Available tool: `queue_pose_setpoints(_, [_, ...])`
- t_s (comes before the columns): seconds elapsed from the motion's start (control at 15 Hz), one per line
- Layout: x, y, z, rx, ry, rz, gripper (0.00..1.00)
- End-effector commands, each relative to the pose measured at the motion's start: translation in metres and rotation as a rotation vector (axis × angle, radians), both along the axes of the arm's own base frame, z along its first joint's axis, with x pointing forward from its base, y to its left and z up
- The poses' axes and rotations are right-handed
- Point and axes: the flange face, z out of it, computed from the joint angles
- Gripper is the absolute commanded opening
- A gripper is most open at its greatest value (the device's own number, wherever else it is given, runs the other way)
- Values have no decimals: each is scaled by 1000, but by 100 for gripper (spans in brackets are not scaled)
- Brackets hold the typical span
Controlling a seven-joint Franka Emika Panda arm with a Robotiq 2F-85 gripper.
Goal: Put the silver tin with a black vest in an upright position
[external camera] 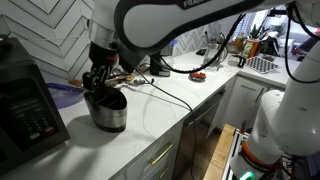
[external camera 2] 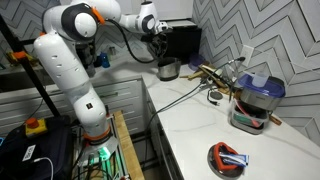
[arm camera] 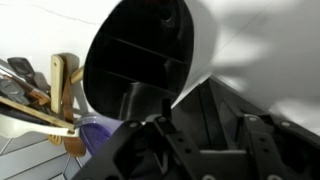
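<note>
Kitchen: white counter (external camera: 150, 115) w/ herringbone-tile backsplash (external camera: 45, 30) behind, cabinets (external camera: 160, 155) w/ bar handles below. Black appliance (external camera: 25, 100) w/ buttons at near left. Wooden utensils (arm camera: 62, 90) in wrist view.

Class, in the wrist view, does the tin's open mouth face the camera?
Yes, the tin shows its dark, ridged inside through the open mouth.

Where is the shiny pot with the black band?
In an exterior view the silver tin sits left of centre on the white counter, right under the gripper, beside the boxy black appliance.
</note>
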Motion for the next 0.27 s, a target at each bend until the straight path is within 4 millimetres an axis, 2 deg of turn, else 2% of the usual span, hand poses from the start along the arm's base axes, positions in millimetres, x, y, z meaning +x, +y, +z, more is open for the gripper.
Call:
queue_pose_setpoints(0.0, [-33, -19, 58, 25, -113, -56, 88])
queue_pose_setpoints(0.07, [-40, -26, 71, 39, -130, -78, 94])
queue_pose_setpoints(0.13, [-19, -10, 54, 35, -93, -33, 78])
queue_pose_setpoints(0.2, [-25, -15, 69, 45, -118, -45, 85])
